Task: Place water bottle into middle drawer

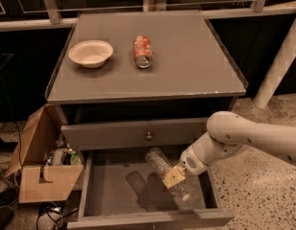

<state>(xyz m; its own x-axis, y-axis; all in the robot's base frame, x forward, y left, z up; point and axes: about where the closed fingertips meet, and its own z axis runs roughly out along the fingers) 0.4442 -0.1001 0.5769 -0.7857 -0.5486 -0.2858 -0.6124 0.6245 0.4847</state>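
Observation:
The water bottle point(163, 169) is a clear ribbed plastic bottle, tilted, with its white cap end low at the right. My gripper point(174, 177) is shut on the bottle near its middle and holds it inside the open middle drawer point(109, 195), just above its flat grey floor. My white arm point(243, 138) comes in from the right. The bottle's shadow lies on the drawer floor to its left.
An orange-red soda can point(142, 51) and a white bowl point(91, 53) lie on the cabinet top. A closed drawer front with a round knob point(149, 136) is above the open drawer. A cardboard box point(47, 169) with clutter stands at the left. A white post point(277, 66) stands at the right.

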